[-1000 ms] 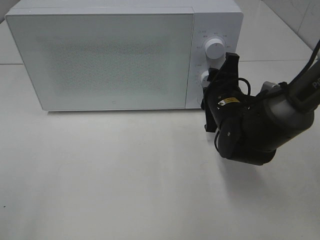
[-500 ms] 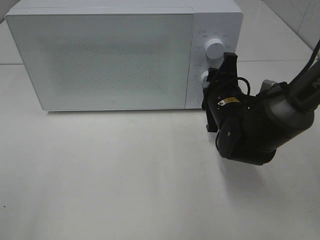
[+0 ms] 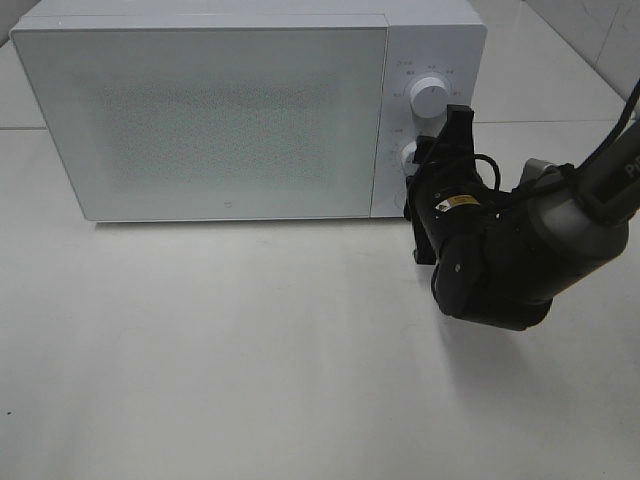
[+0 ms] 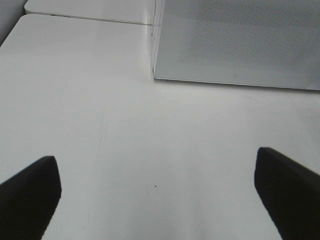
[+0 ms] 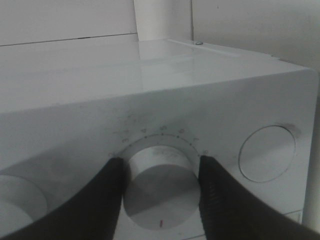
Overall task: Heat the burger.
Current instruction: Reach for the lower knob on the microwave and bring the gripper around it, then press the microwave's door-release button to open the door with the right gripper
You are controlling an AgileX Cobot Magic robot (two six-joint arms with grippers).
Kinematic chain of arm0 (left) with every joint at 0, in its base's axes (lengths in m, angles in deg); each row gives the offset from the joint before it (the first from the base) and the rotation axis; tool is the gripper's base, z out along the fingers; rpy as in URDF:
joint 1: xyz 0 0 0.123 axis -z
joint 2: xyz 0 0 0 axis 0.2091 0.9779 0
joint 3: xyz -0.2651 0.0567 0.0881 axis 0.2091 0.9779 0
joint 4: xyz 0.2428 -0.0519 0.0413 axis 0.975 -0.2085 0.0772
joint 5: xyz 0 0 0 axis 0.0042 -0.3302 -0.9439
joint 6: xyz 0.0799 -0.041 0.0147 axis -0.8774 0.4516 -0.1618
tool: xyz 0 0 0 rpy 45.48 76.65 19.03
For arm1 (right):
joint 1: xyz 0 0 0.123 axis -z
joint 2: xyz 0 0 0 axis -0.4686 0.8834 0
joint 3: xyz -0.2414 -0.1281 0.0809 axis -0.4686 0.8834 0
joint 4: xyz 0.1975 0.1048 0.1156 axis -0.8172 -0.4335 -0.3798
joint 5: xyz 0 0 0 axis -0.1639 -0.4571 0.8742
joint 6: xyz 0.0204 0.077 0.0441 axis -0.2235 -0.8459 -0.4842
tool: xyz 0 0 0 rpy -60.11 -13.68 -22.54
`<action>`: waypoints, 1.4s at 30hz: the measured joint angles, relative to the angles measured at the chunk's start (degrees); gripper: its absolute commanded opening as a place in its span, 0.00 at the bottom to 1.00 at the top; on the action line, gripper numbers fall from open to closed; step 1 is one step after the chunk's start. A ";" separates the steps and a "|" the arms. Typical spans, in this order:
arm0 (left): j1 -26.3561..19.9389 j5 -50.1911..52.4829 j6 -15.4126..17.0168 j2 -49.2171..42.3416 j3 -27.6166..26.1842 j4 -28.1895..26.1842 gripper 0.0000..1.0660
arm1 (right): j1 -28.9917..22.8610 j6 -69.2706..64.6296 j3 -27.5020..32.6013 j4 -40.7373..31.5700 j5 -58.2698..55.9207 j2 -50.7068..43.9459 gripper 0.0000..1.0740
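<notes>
White glossy worktop, bare in front, pale wall behind. White box-shaped microwave oven stands at the back of it, its frosted speckled door closed flat.

Control strip to the right of the door: upper round white dial, uncovered; below it the lower round white dial, half hidden in the high view behind the black right arm.

Right gripper: reaches in from the right, front-on to the control strip. Jaws half closed, one black finger on each side of the lower dial, both set against its rim, so pinching it. Small red mark near the dial's edge, tick marks in an arc around it. Round flush white button just beside this dial, on the far side from the upper one.

Left gripper: jaws spread wide, nothing between them, hanging over bare worktop, pointed toward the microwave's front left corner and well apart from it.

Burger: shows in no view; the closed door lets nothing be seen through, so cannot tell where it lies.
</notes>
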State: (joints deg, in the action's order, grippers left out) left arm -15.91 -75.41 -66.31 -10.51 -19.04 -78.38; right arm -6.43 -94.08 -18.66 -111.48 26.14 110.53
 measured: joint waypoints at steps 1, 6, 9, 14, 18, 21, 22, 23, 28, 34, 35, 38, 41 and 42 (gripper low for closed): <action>0.00 0.00 0.00 0.00 0.00 0.00 0.92 | 0.00 0.00 0.00 0.00 0.00 0.00 0.38; 0.00 0.00 0.00 0.00 0.00 0.00 0.92 | 0.00 1.38 0.00 -0.11 0.00 -0.06 0.58; 0.00 0.00 0.00 0.00 0.00 0.00 0.92 | 0.00 3.67 0.97 -0.52 -0.40 -1.49 0.70; 0.00 0.00 0.00 0.00 0.00 0.00 0.92 | 0.11 4.76 4.35 1.95 0.23 -4.13 0.71; 0.00 0.00 0.00 0.00 0.00 0.00 0.92 | 0.11 5.44 6.65 3.50 -1.26 -5.73 0.71; 0.00 0.00 0.00 0.00 0.00 0.00 0.92 | 0.11 7.68 9.05 4.87 -3.15 -7.91 0.71; 0.00 0.00 0.00 0.00 0.00 0.00 0.92 | 0.11 8.88 9.91 5.44 -4.24 -8.82 0.71; 0.00 0.00 0.00 0.00 0.00 0.00 0.92 | 0.11 12.38 11.57 6.70 -6.82 -10.71 0.71; 0.00 0.00 0.00 0.00 0.00 0.00 0.92 | 1.38 25.32 13.41 11.97 -19.42 -17.13 0.70; 0.00 0.00 0.00 0.00 0.00 0.00 0.92 | 4.98 47.38 12.83 16.56 -39.82 -24.75 0.70; 0.00 0.00 0.00 0.00 0.00 0.00 0.92 | 4.98 47.38 12.83 16.56 -39.82 -24.75 0.70; 0.00 0.00 0.00 0.00 0.00 0.00 0.92 | 6.93 60.28 10.94 16.90 -50.99 -27.04 0.70; 0.00 0.00 0.00 0.00 0.00 0.00 0.92 | 8.54 70.82 8.54 17.07 -62.17 -28.48 0.70; 0.00 0.00 0.00 0.00 0.00 0.00 0.92 | 9.40 76.26 7.05 17.48 -69.73 -28.88 0.70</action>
State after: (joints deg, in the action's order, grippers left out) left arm -15.91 -75.41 -66.31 -10.51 -19.04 -78.38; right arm 2.96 -17.82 -11.61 -94.00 -43.59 81.65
